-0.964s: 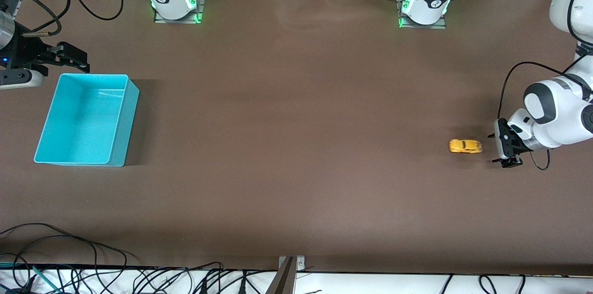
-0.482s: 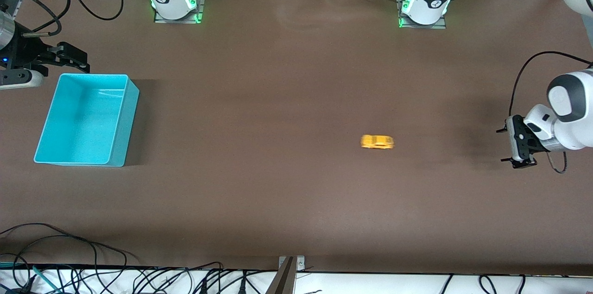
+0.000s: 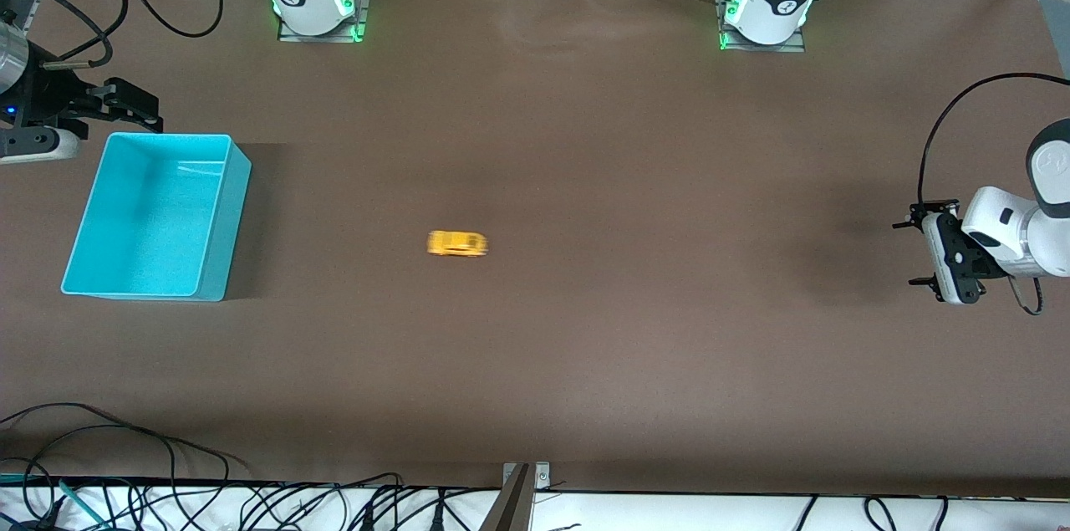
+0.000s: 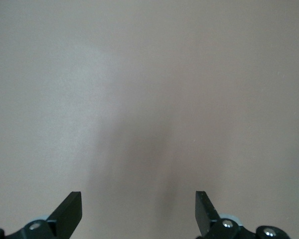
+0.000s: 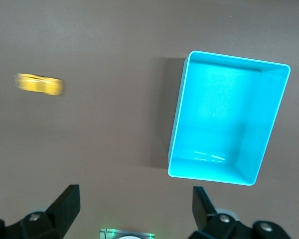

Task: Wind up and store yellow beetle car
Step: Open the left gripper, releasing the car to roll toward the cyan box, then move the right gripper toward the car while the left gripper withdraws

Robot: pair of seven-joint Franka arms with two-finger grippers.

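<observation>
Both end effectors spread, empty: left end effector (image 3: 943, 257) over its counter end, right end effector (image 3: 134, 106) waiting by bin (image 3: 209, 272). Car (image 3: 457, 243) mid-counter, blurred; I'd grab it once stopped.

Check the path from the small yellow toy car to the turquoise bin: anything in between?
Nothing visible. The small yellow beetle-shaped toy car is sliding across bare brown table, with open tabletop between it and the turquoise rectangular plastic bin toward the right arm's end.
</observation>
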